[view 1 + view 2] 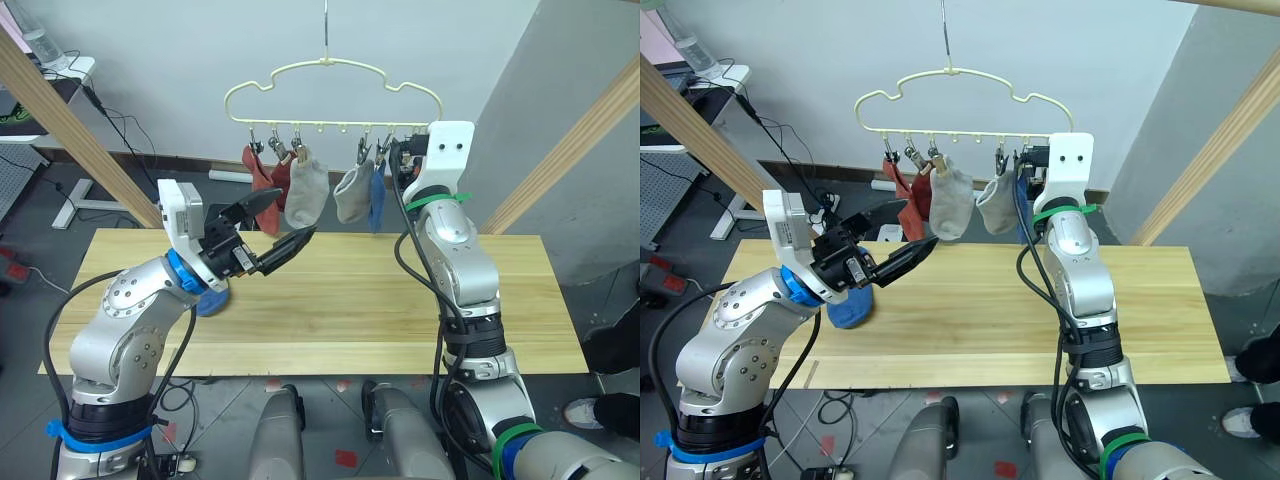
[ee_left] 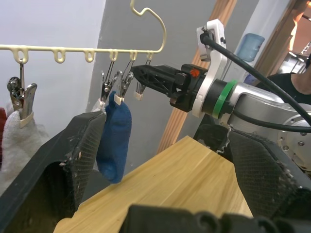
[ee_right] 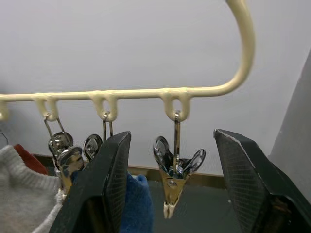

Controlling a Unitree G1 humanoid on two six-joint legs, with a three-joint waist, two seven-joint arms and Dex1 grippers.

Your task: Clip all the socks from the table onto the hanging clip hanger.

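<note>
right gripper (image 3: 170,194) is raised to the clip hanger (image 1: 330,75), its two black fingers spread wide on either side of the last empty clip (image 3: 174,184), which hangs at the hanger's right end. that metal clip sits between the fingers without either pad touching it. left gripper (image 1: 285,228) hovers over the worktop (image 1: 350,300) at about 9 o'clock of the scene, fingers parted and holding nothing, pointing towards the hanging socks.

the pale-yellow hanger hangs by its hook from a thin wire at 12 o'clock, above the far edge of the worktop. five socks hang from its row of clips: two rust-red socks (image 1: 262,180) at the left, overlapping each other, then a light grey sock (image 1: 306,192), a second light grey sock (image 1: 353,192), and a blue sock (image 2: 114,141) just beside the right arm's wrist. in the left wrist view the blue sock hangs from a clip next to the one the right gripper brackets, and a grey sock (image 2: 14,141) shows at the edge.

a second blue sock (image 1: 850,308) lies on the worktop at about 8 o'clock, partly hidden under the left forearm. the rest of the light wood planks are bare. slanted wooden poles (image 1: 60,125) of a frame rise on both sides of the worktop.
</note>
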